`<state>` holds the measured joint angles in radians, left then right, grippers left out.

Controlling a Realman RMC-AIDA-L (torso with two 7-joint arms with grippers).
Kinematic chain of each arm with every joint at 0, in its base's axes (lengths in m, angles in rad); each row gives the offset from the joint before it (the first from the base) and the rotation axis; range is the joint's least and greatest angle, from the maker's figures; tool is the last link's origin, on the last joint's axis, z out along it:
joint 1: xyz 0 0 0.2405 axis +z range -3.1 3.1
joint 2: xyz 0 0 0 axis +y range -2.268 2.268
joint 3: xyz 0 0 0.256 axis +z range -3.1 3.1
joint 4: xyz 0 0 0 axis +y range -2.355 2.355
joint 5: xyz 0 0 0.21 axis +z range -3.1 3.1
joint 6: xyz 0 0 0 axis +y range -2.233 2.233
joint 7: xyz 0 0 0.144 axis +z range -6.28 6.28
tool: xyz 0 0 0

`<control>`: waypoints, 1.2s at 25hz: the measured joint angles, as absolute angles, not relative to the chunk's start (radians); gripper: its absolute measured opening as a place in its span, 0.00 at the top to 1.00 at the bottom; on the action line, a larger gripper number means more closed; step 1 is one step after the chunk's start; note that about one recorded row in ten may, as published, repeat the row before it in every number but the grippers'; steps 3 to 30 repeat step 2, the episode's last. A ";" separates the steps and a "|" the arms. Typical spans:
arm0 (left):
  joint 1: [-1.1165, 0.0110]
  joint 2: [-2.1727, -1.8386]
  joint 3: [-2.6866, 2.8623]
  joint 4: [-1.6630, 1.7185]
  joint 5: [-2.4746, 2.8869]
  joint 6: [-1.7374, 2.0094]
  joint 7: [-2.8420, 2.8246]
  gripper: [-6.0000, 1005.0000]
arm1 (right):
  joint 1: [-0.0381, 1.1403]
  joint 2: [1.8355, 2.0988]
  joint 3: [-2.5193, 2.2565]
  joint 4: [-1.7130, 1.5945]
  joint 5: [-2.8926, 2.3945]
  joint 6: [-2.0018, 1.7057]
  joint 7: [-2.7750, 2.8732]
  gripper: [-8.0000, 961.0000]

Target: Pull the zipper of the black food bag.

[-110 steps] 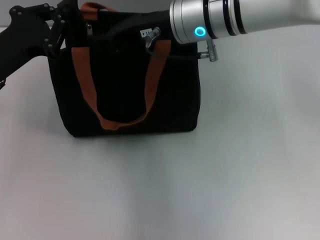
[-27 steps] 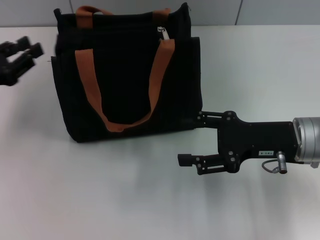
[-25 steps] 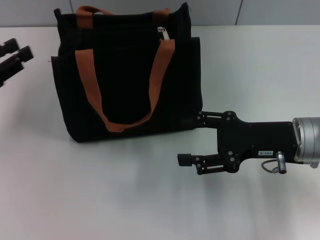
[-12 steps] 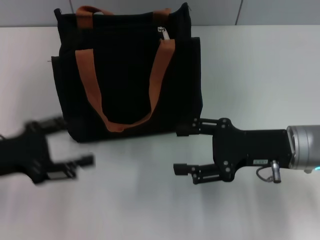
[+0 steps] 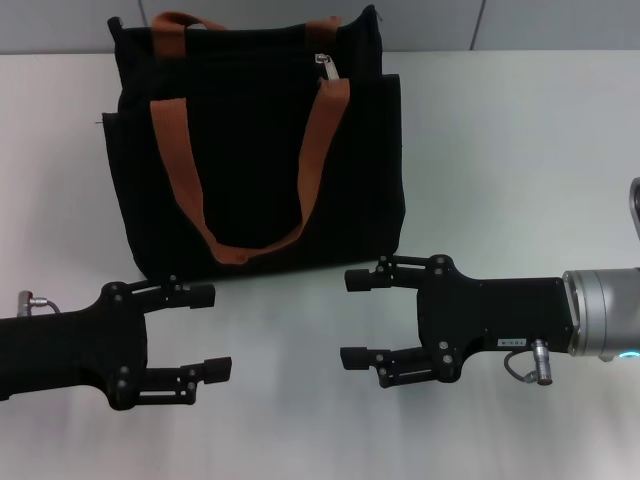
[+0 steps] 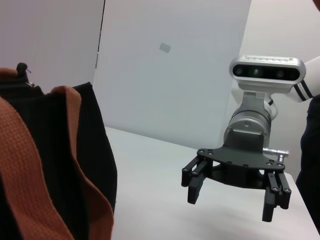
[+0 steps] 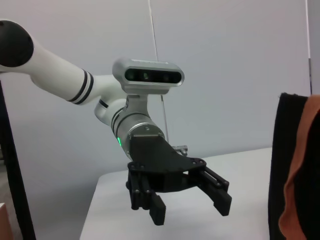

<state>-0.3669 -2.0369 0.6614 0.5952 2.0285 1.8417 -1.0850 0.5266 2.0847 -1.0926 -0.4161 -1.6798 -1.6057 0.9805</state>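
Note:
The black food bag [image 5: 260,150] stands upright at the back of the white table, one of its two orange-brown handles [image 5: 315,150] hanging down the front. The small silver zipper [image 5: 323,62] lies on the top zip line near the right side of that handle. My left gripper [image 5: 212,332] is open and empty, low over the table in front of the bag's left corner. My right gripper [image 5: 350,317] is open and empty in front of the bag's right corner. The two grippers face each other. The left wrist view shows the right gripper [image 6: 231,202] and the bag [image 6: 60,150]. The right wrist view shows the left gripper [image 7: 190,212] and the bag's edge [image 7: 290,150].
The white table [image 5: 520,150] stretches to the right of the bag and in front of the grippers. A grey wall runs behind the bag.
My left gripper has swung from the far left beside the bag down to the table in front of it. My right gripper has moved from over the top of the bag down to in front of its right corner. The bag has not moved.

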 joint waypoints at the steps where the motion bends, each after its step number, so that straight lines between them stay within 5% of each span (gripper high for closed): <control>1: -0.367 -2.038 0.661 0.595 2.029 1.841 -1.083 0.18 | 0.527 2.085 -1.093 -0.416 -1.680 -1.606 0.980 0.16; 30: -0.367 -2.038 0.661 0.595 2.029 1.841 -1.083 0.18 | 0.527 2.085 -1.093 -0.416 -1.680 -1.606 0.980 0.16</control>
